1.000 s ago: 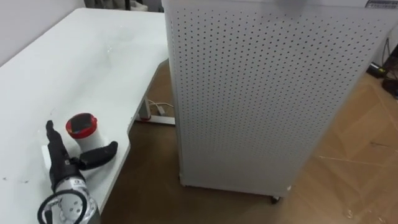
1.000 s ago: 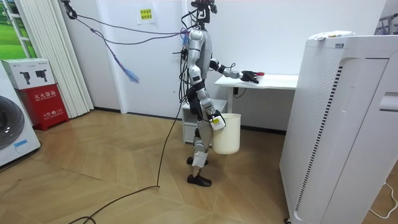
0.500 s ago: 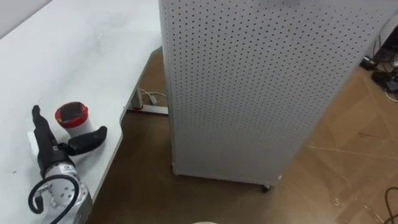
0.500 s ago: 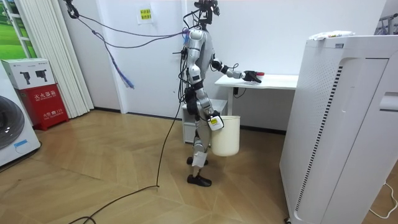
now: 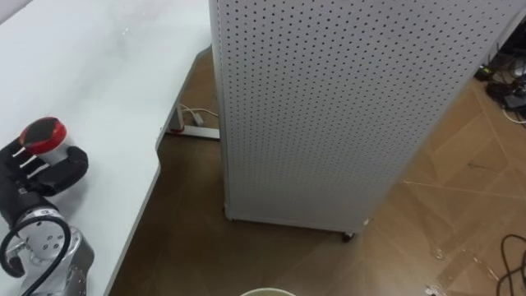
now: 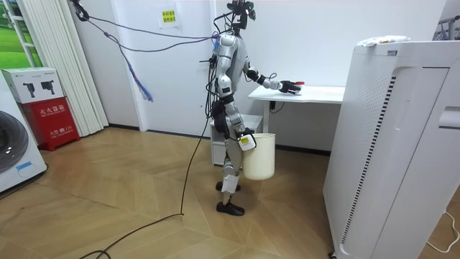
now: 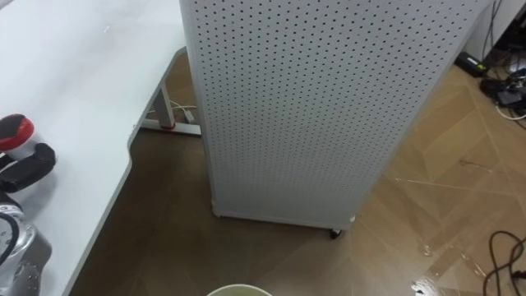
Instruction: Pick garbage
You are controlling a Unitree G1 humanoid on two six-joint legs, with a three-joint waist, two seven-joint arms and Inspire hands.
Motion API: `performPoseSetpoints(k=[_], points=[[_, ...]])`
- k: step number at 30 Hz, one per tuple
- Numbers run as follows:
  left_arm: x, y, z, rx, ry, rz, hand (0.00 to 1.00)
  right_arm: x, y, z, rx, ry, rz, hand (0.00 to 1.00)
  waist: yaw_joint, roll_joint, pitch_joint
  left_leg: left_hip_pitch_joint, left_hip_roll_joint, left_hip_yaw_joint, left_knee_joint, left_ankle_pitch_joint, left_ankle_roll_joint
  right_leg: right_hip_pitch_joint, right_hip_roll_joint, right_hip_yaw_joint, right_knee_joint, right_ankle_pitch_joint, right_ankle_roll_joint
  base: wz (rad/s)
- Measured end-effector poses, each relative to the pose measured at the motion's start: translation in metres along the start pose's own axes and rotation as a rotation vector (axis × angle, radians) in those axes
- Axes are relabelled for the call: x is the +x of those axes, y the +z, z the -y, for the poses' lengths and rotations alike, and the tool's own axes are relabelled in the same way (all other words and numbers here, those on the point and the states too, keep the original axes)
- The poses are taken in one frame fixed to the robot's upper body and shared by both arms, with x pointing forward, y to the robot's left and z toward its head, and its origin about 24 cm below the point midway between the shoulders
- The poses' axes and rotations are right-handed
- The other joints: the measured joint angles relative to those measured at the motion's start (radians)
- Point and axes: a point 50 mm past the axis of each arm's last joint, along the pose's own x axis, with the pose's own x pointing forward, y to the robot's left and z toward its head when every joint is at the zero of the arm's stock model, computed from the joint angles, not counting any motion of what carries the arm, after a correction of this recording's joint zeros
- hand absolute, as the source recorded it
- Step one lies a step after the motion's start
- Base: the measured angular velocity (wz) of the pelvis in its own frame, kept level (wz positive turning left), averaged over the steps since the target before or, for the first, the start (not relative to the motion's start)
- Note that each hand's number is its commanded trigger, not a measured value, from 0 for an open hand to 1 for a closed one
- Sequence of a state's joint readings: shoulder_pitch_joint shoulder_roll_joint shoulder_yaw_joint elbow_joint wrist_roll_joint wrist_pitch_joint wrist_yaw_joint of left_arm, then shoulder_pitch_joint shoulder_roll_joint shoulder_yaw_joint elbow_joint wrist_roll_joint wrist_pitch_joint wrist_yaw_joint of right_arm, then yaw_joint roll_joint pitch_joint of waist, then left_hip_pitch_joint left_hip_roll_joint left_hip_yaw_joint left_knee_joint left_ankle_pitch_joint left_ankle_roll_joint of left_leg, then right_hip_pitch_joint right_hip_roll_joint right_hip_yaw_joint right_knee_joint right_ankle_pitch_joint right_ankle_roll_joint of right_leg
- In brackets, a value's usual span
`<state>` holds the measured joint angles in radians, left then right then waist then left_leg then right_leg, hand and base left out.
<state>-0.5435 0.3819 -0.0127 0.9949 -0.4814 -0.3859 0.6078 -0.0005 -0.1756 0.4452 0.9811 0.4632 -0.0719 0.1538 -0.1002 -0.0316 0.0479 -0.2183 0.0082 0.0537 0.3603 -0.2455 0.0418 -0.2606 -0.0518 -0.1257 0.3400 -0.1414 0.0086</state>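
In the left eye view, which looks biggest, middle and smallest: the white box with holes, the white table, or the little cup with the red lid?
Largest: white box with holes.
Next: white table, though the view's edge cuts it off.
Smallest: red-lidded cup, partly hidden in the left hand.

You had a white table carrying a single red-capped white container near its front edge. Just beside the table, a perforated white cabinet stood on the wooden floor.
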Motion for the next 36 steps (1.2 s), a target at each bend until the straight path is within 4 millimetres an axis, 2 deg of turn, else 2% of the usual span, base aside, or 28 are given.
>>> performPoseSetpoints(k=[2,14,19,21,22,26,31,36], points=[[0.0,0.0,0.0,0.001,0.0,-0.001,1.0,0.0,0.001,0.0,-0.005,0.001,0.002,1.0,-0.002,0.003,0.0018,-0.002,0.0,0.0,-0.001,0.0,0.0,-0.002,0.0,0.0,0.0,0.0,0.0,0.0],[0.0,0.001,0.001,0.001,-0.008,0.006,1.0,0.0,0.005,0.005,-0.035,0.013,0.005,1.0,-0.012,0.004,0.001,-0.011,-0.002,-0.001,-0.001,0.0,0.0,-0.006,-0.003,-0.001,0.0,0.0,0.0,0.01],[-0.007,-0.002,0.012,0.01,-0.062,0.006,1.0,-0.001,0.008,0.01,-0.039,0.012,0.009,1.0,-0.012,0.014,-0.0016,-0.012,-0.001,-0.003,0.0,0.002,0.003,0.014,-0.005,-0.018,-0.025,0.007,0.004,0.11],[-0.016,-0.006,0.023,0.017,-0.111,0.002,1.0,-0.002,0.008,0.013,-0.044,0.003,0.009,1.0,-0.002,0.023,-0.0023,0.002,-0.004,-0.002,-0.006,0.005,0.007,0.032,-0.01,-0.023,-0.036,0.01,0.009,0.13],[-0.022,-0.009,0.027,0.013,-0.137,-0.003,1.0,-0.002,0.009,0.014,-0.049,0.001,0.011,1.0,0.0,0.028,-0.0052,0.008,-0.006,-0.001,-0.014,0.006,0.009,0.037,-0.012,-0.023,-0.036,0.011,0.01,0.07],[-0.043,-0.016,0.039,0.003,-0.241,0.009,1.0,0.0,0.015,0.015,-0.057,-0.001,0.021,1.0,0.001,0.033,-0.0053,0.026,-0.016,0.002,-0.036,0.017,0.018,0.04,-0.022,-0.018,-0.037,0.012,0.013,0.01],[-0.082,-0.024,0.061,0.025,-0.456,0.039,1.0,0.001,0.015,0.017,-0.085,-0.01,0.008,1.0,0.011,0.037,-0.0064,0.039,-0.021,0.017,-0.041,0.02,0.022,0.056,-0.034,-0.035,-0.049,0.015,0.018,0.0],[-0.11,-0.03,0.069,0.021,-0.634,0.036,1.0,0.001,0.017,0.017,-0.084,-0.008,0.012,1.0,0.027,0.041,-0.0093,0.047,-0.021,0.025,-0.058,0.023,0.027,0.055,-0.035,-0.039,-0.049,0.015,0.019,-0.04]])
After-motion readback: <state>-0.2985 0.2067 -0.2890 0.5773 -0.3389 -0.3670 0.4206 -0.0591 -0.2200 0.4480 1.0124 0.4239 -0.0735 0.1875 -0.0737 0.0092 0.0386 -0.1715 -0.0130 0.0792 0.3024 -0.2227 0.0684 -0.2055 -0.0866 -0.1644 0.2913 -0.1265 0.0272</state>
